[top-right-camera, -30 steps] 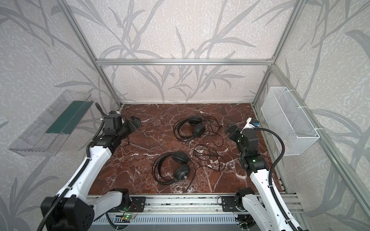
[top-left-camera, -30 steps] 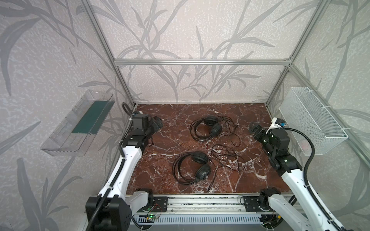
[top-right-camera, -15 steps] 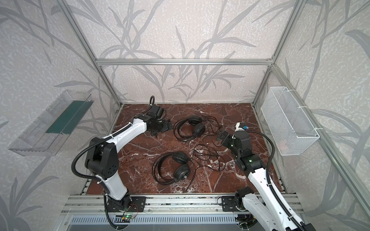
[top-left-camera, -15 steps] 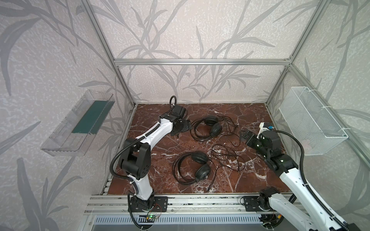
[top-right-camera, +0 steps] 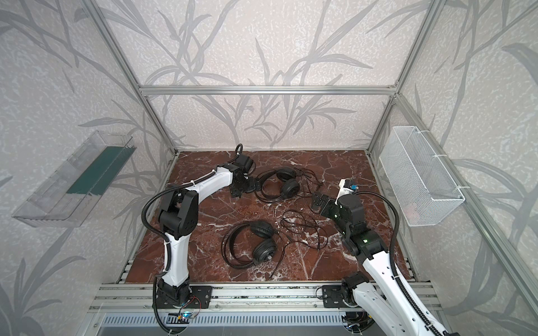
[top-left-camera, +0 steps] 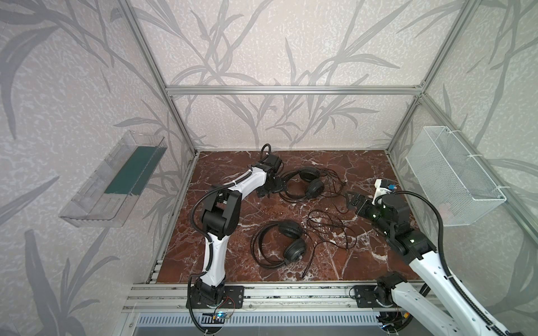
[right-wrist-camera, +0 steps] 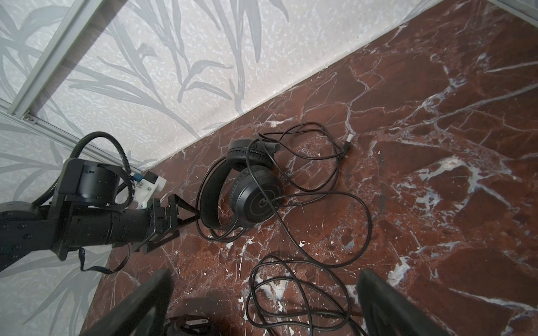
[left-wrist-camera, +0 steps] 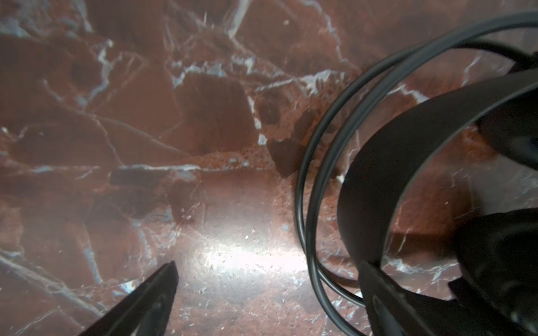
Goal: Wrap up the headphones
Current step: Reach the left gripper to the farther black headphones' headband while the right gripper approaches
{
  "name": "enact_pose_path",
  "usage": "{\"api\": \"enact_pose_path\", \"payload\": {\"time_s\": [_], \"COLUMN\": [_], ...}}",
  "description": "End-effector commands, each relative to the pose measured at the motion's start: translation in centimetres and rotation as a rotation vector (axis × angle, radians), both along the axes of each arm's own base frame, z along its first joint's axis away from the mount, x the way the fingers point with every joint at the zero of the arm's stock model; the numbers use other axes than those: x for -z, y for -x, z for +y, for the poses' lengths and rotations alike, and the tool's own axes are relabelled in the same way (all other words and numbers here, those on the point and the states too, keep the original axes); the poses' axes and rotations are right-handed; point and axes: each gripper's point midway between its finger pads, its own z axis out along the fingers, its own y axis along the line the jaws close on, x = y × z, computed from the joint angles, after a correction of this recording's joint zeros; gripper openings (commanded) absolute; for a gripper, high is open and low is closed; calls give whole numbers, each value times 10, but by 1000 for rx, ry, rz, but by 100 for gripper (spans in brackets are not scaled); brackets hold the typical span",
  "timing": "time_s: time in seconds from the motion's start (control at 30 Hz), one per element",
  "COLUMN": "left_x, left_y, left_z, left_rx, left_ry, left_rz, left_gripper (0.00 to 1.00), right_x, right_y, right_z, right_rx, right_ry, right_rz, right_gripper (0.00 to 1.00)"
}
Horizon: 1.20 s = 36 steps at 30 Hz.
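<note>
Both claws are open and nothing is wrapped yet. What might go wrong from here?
1. The left claw sits open at the thin headband of the far headset; closing may catch only one wire and slip.
2. The loose cables overlap between the far headset and the near headset; the right claw might pull the wrong cable or drag both.

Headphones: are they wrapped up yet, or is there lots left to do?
Nothing looks wrapped yet: both cords lie loose on the table. The left tool is open at the far headphones' band; the right tool is open, holding nothing. Left: wrapping both pairs, the near headphones too.
</note>
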Motion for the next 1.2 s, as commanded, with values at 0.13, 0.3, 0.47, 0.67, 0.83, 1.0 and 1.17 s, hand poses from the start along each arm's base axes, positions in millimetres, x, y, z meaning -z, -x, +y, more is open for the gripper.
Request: {"api": "enact_pose_path", "payload": {"time_s": [0.13,0.3,0.47,0.67,0.83,1.0,1.17], "left_x": [-4,-39,-46,-27,-12,12,25], "left_y": [-12,-17,-23,-45,-58,-53,-47], "left_z": [-9,-14,-20,-35,-24,-19,-27], "left_rx": [15,-1,48,103,101,108,132], "left_ry": [54,146,187,169,59,-13,-66], "left_rz": [-1,-102,-158,-117,-90,-23,13], "left_gripper": [98,98,98,95,86,80,69], "right_x": [-9,-9,-8,-10,-11,-14,-14], "right_y": [0,0,-1,0,1,2,2], "right_z": [12,18,22,29,30,32,33], "right_rx": [-65,-93,-108,-142,-151,-163,-168], "right_ry": [-9,-13,-18,-22,-21,-26,-28], "right_rz": [-66,-68,-69,-69,-72,-78,-76], "right_gripper": [99,99,99,99,99,99,99]}}
